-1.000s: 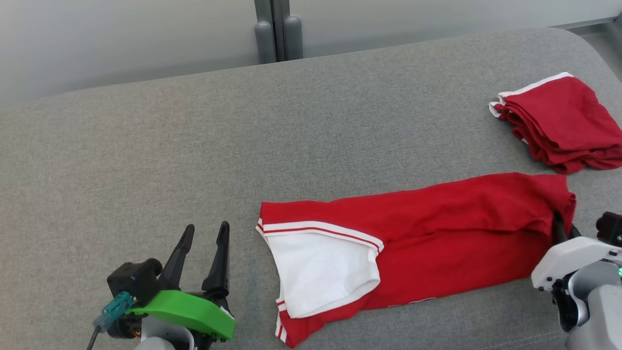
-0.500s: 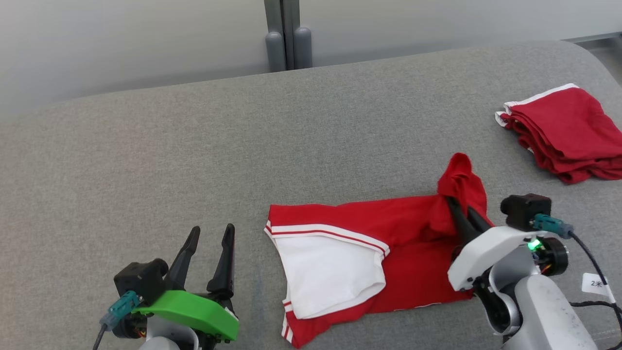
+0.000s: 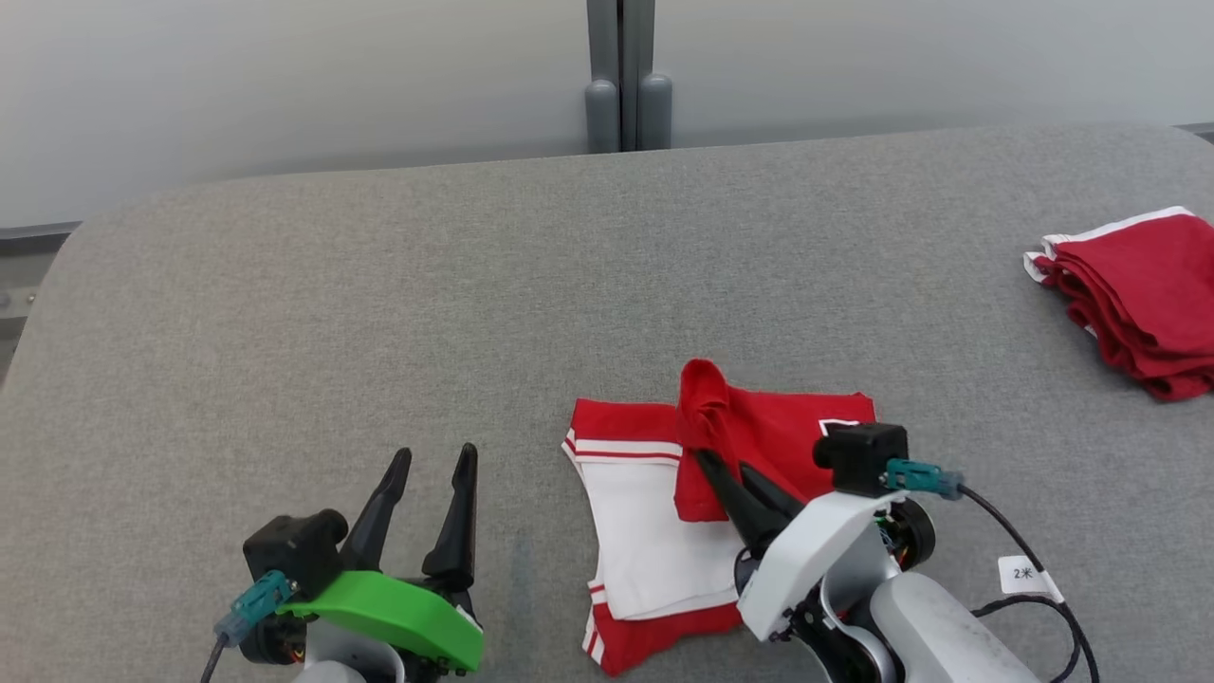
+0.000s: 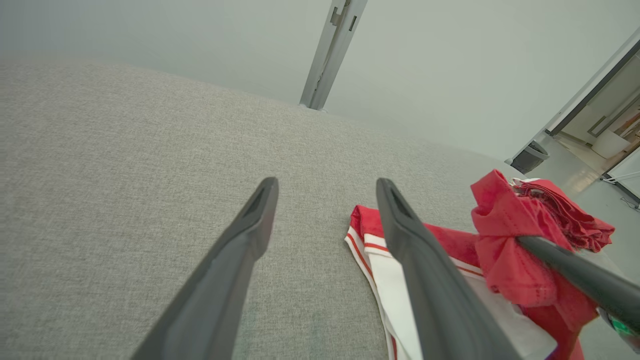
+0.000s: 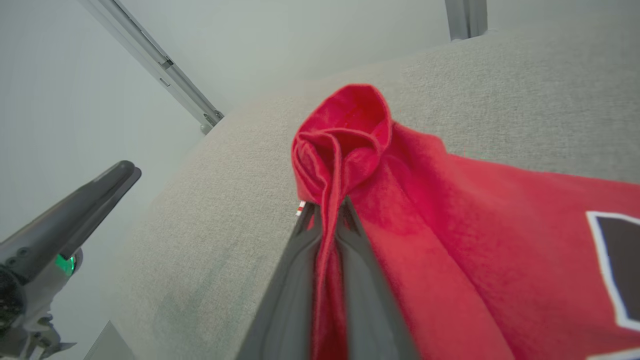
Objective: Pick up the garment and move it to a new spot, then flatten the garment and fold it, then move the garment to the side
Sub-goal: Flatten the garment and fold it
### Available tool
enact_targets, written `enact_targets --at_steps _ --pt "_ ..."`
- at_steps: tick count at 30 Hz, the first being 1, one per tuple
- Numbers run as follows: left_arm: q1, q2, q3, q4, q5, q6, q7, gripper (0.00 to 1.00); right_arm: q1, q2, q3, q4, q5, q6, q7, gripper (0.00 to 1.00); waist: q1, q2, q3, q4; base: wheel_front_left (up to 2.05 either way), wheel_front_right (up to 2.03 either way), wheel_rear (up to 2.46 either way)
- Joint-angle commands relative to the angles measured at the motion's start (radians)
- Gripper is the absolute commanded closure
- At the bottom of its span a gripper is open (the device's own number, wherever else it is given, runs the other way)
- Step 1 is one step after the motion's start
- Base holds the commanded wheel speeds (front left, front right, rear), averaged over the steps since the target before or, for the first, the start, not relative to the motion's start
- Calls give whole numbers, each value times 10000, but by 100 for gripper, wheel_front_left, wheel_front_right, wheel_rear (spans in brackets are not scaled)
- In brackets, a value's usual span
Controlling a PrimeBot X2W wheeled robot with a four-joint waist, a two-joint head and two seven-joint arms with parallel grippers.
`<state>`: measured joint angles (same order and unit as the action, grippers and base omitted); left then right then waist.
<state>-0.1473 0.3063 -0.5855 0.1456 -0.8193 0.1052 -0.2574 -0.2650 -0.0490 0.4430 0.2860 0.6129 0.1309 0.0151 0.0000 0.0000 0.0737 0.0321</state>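
Nearest to us, our left gripper (image 3: 434,453) sits at the lower left with its two dark fingers spread wide and nothing between them. It is just beside the garment's left edge, and we judge it is parked there to leave the cloth free while staying ready to pin a corner. Our right gripper (image 3: 719,462) has its fingers pinched tight on a bunched fold of red cloth.

The garment (image 3: 654,541), red with white striped trim and a white panel, lies near the front of the grey padded surface (image 3: 379,313), a little right of centre. Its gripped end stands raised above the white panel, while the rest lies flat below. We take this for the folding step: one end is held over the other so it can be laid down doubled. A low, even release should prevent a crooked fold.

Farther off to the right, well apart, a folded red pile (image 3: 1138,294) rests near the surface's edge. Beyond that, a grey post (image 3: 621,95) stands against the pale wall.
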Motion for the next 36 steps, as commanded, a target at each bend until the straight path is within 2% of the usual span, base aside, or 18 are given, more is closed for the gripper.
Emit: enact_targets --at_steps 1,11,12,13,14,15,21,25,31,36 --pt "-40 -13 -14 38 -57 -48 -29 0 -201 -37 205 190 56 -5 -123 100 0 0 -37 150 0 0 0" --pt "-56 -128 -101 199 -61 -134 -32 0 -1049 -36 1468 2052 919 -7 -612 100 0 0 -18 555 0 0 0" --pt "-54 -133 -102 212 -61 -139 -32 0 -1130 -37 1574 2176 1010 -7 -686 95 0 0 -14 573 0 0 0" --pt "-59 -138 -105 227 -57 -147 -34 0 -1223 -32 1734 2325 1163 -5 -761 71 0 0 -11 590 0 0 0" --pt "-64 -142 -110 238 -52 -140 -37 0 -1297 -34 1846 2436 1252 -7 -833 55 0 0 -10 601 0 0 0" --pt "-71 -151 -116 253 -46 -137 -37 0 -1416 -34 2015 2545 1346 -5 -936 0 0 0 -6 613 0 0 0" --pt "-174 -199 -173 325 -33 -175 -39 0 -1936 -37 2971 2783 2188 -7 -1363 0 0 0 29 631 0 0 0" --pt "-233 -243 -207 365 -12 -195 -42 0 -2309 -41 3130 2999 2355 -7 -1828 0 0 0 27 594 0 0 0" --pt "-304 -360 -258 387 144 -260 -63 0 -2879 -38 2373 3730 862 -7 -2586 0 0 0 -29 419 0 0 0" --pt "-332 -548 -227 428 347 -305 -80 0 -2862 -39 765 3759 -854 -7 -2787 0 0 0 -97 200 0 0 0"
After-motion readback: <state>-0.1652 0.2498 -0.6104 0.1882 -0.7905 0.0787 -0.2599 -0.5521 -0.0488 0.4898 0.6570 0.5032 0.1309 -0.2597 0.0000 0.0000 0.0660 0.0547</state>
